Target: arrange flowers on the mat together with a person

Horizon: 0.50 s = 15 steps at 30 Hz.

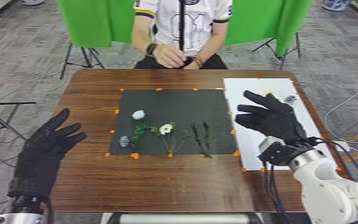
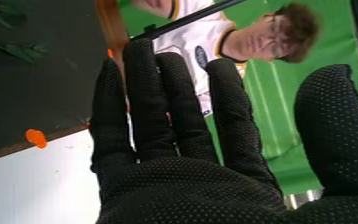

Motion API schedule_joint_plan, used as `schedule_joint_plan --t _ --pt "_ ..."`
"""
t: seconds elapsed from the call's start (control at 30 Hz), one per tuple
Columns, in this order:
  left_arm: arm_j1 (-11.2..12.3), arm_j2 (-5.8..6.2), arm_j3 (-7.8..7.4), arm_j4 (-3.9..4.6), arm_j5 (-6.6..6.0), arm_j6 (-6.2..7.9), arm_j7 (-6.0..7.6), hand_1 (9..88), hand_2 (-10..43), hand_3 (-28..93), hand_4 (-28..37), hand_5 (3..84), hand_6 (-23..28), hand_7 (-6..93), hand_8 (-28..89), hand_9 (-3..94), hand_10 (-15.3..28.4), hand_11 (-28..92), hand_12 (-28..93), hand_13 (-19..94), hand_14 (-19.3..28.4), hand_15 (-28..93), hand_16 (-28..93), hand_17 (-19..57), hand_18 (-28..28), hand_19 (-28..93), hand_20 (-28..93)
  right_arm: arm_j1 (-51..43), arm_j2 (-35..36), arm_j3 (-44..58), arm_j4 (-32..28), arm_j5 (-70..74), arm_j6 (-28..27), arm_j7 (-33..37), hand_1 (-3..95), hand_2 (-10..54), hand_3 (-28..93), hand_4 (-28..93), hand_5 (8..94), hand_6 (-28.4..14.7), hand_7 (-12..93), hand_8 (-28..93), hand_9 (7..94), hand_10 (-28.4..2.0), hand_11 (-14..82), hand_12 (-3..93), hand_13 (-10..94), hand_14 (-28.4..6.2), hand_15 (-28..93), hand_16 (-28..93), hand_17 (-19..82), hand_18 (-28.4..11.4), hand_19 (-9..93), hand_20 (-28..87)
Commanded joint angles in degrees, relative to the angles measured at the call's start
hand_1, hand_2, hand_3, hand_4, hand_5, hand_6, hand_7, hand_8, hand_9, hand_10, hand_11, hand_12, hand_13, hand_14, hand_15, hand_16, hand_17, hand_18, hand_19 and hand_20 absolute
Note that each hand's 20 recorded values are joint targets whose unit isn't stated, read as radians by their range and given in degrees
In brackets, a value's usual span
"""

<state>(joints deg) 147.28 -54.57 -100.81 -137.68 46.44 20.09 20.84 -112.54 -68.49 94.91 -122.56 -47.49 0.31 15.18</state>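
"How is the right hand [image 1: 271, 120], please?"
"It is open, fingers straight, thumb apart, and it has hold of nothing."
"And which flower should come next?"
"Perhaps the grey-blue flower [image 1: 290, 99]. It lies just beyond this hand, near the far right corner of the white sheet [image 1: 246, 85]. Its stem direction I cannot tell. The left hand [image 1: 40, 150] is much farther."

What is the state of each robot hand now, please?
Left hand: open, holding nothing, at the left side of the table.
Right hand: open, fingers straight, holding nothing, over the white sheet.
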Motion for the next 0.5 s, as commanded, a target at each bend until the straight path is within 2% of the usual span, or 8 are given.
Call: schedule_joint_plan --t 0.03,0.2,0.3,0.43,0.47,0.5 --pt "-0.35 0.26 0.94 0.08 -0.42 1.29 -0.58 18.8 2.5 78 -28.3 32.5 5.1 14.4 -10 33.4 18.8 23 12 24 26.8 52 -7 -10.0 22.4 46 15 0.67 -0.12 -0.17 -0.21 0.81 3.31 0.36 25.8 6.0 71 -26 48.3 -1.2 13 -11 50.4 -18.1 18.6 14.8 42 -18.2 51 9 13 -21.3 62 12" --pt "-0.33 0.75 1.24 0.18 -0.61 1.73 0.51 19.0 2.7 79 -28.3 32.5 5.2 14.5 -10 33.7 19.0 24 12 24 26.8 53 -8 -10.0 22.5 46 15 1.03 0.87 0.3 0.26 0.79 3.12 0.3 25.8 6.2 71 -26 48.2 -1.2 13 -11 50.5 -18.0 19.3 14.8 42 -18.2 52 8 13 -21.3 62 12" --pt "-0.67 0.82 1.38 0.24 -0.64 1.95 0.4 19.2 2.8 79 -28.3 32.5 5.3 14.5 -11 33.8 19.0 24 12 24 27.0 53 -8 -10.0 22.4 46 15 1.38 0.96 0.34 0.44 0.69 3.51 0.51 25.7 6.2 71 -26 48.2 -1.2 13 -11 50.6 -18.0 19.4 14.7 42 -18.1 53 8 13 -21.2 62 12" --pt "-1.1 0.83 1.72 0.41 -0.32 1.61 0.4 19.4 2.9 79 -28.3 32.6 5.3 14.5 -11 33.8 19.0 24 12 24 27.0 54 -8 -10.0 22.5 47 15 1.58 1.1 0.35 0.49 0.68 3.07 0.57 25.7 6.3 71 -26 48.3 -1.2 13 -11 50.7 -18.0 19.5 14.6 42 -18.0 53 8 13 -21.1 62 12" --pt "-1.33 0.78 1.72 0.48 -0.24 1.39 0.0 19.4 2.9 79 -28.3 32.6 5.3 14.5 -11 33.7 19.0 24 11 24 27.0 54 -9 -9.9 22.4 47 15 1.45 1.1 0.41 0.44 0.75 3.03 0.67 25.7 6.3 71 -26 48.3 -1.2 13 -11 50.7 -18.0 19.5 14.6 43 -17.9 53 8 13 -21.1 62 12" --pt "-1.03 0.95 1.77 0.36 -0.41 1.65 0.32 19.5 2.9 79 -28.3 32.6 5.3 14.6 -11 33.7 19.0 24 11 24 27.0 54 -9 -10.0 22.5 47 15 1.75 1.03 0.2 0.65 0.7 2.84 0.67 25.7 6.3 71 -26 48.3 -1.2 13 -11 50.7 -18.0 19.5 14.6 43 -17.9 53 8 13 -21.1 62 12"
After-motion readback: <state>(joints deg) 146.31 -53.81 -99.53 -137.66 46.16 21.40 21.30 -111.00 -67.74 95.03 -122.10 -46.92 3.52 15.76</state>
